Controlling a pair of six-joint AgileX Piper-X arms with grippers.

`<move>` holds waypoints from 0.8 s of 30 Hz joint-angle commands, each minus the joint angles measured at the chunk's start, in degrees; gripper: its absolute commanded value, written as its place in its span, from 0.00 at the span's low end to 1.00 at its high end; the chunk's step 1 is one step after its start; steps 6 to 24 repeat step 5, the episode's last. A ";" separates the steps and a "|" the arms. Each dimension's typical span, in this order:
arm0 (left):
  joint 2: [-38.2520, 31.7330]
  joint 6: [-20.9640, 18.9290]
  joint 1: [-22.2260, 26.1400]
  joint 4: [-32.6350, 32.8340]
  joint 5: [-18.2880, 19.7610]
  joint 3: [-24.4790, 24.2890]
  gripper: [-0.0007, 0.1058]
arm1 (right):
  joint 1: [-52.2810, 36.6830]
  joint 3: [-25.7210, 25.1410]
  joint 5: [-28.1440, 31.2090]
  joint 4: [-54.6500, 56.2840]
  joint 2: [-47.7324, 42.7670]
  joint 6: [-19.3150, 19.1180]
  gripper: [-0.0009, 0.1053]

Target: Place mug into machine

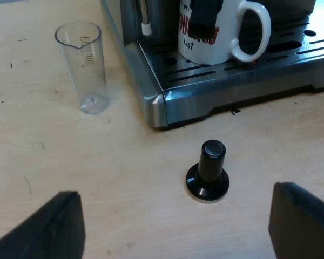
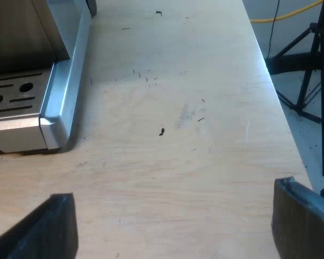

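mug (image 1: 224, 51) on the drip tray (image 1: 232, 75)

your left gripper (image 1: 175, 218) gapes wide, empty, near the measuring glass (image 1: 83, 65) and black-knobbed tamper (image 1: 208, 172); the mug stands upright on the espresso machine (image 1: 151, 102) tray, likely to catch coffee. your right gripper (image 2: 173, 216) gapes wide too.

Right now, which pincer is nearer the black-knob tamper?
Left. The left pincer hangs open with the black-knob tamper just ahead of it; the right pincer is open over table by the espresso machine's corner.

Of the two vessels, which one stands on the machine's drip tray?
The white mug, on the drip tray; the clear measuring glass stands on the table instead.
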 commanded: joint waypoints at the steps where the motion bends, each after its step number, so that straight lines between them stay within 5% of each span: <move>1: -7.90 0.17 -0.01 -1.04 -0.15 -0.16 0.68 | -0.12 -0.14 0.38 -0.61 -2.18 -0.30 0.83; 24: -7.90 0.17 -0.01 -1.04 -0.15 -0.16 0.68 | -0.12 -0.14 0.38 -0.61 -2.18 -0.30 0.83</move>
